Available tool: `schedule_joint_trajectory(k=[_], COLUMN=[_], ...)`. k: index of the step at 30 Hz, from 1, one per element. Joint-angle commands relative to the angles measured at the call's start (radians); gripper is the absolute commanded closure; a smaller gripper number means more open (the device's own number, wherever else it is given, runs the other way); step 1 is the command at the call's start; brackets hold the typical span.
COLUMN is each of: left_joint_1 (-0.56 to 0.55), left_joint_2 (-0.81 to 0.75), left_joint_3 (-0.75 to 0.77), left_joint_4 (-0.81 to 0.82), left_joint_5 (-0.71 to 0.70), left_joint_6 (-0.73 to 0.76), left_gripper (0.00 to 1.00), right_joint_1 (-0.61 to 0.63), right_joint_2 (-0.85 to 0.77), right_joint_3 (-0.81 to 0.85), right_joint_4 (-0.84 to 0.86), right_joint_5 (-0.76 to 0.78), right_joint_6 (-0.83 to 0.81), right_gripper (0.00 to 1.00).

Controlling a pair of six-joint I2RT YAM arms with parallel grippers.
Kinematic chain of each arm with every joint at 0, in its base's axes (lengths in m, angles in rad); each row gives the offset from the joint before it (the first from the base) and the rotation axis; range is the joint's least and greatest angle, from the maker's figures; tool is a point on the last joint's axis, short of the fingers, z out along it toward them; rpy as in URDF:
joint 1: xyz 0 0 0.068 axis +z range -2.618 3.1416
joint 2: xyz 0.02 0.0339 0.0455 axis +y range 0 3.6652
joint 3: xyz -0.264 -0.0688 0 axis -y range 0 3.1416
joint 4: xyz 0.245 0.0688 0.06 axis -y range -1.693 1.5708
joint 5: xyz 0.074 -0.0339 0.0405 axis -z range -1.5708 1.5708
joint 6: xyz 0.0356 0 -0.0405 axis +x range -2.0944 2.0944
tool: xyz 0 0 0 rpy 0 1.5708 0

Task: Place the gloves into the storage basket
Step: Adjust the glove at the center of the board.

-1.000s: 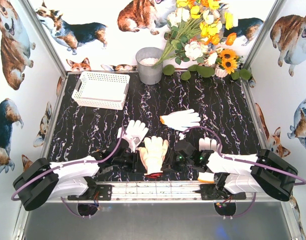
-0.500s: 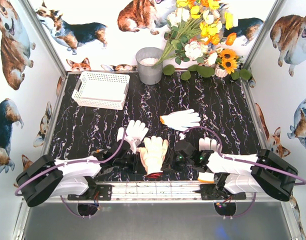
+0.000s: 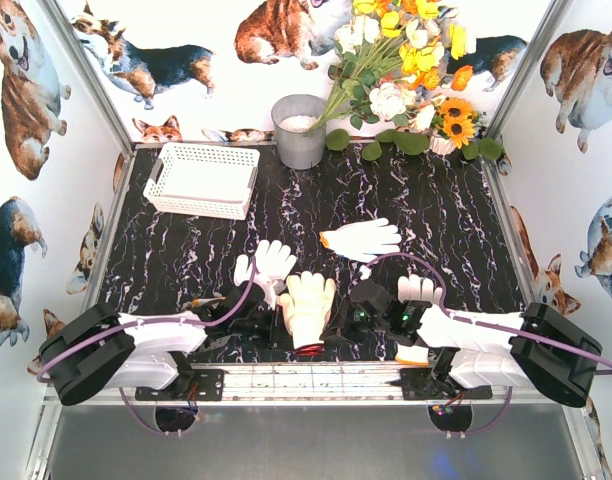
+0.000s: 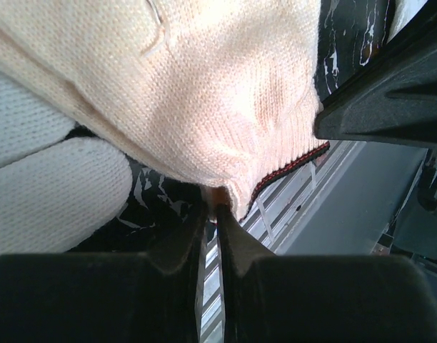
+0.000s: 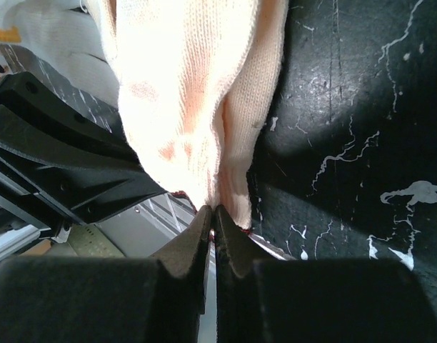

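Observation:
A cream glove (image 3: 308, 303) with a dark red cuff edge lies at the near middle of the table. My left gripper (image 3: 283, 333) is shut on its cuff from the left; the left wrist view shows the tips (image 4: 215, 211) pinching the knit (image 4: 204, 93). From the right, my right gripper (image 3: 333, 330) is also shut on that cuff, its tips (image 5: 213, 214) closed on the fabric (image 5: 190, 93). Other gloves: a white one (image 3: 269, 261) beside the left arm, one with a yellow cuff (image 3: 361, 240) further back, one (image 3: 418, 289) partly under the right arm. The storage basket (image 3: 201, 178) sits at the back left.
A grey metal bucket (image 3: 299, 130) stands right of the basket, with a bunch of flowers (image 3: 406, 70) at the back right. Printed walls close the table on three sides. The metal rail (image 3: 306, 378) runs along the near edge just below the cuff.
My left gripper's jaws have closed onto the cream glove's cuff, and the left arm has edged slightly right. The right gripper stayed shut on the cuff.

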Motion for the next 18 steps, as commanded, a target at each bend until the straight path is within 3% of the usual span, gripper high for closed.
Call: schedule_joint_trajectory(k=[1, 18], left_joint_1=[-0.013, -0.049], left_joint_2=[0.021, 0.079], left_joint_3=[-0.005, 0.022], left_joint_4=[0.064, 0.112], left_joint_5=[0.001, -0.003], left_joint_6=[-0.012, -0.030], left_gripper=[0.96, 0.98], right_joint_1=[0.011, 0.031], right_joint_2=[-0.034, -0.096], right_joint_3=[-0.018, -0.028], right_joint_4=[0.018, -0.114], right_joint_5=[0.024, 0.104], right_joint_6=[0.032, 0.040], right_gripper=[0.98, 0.98])
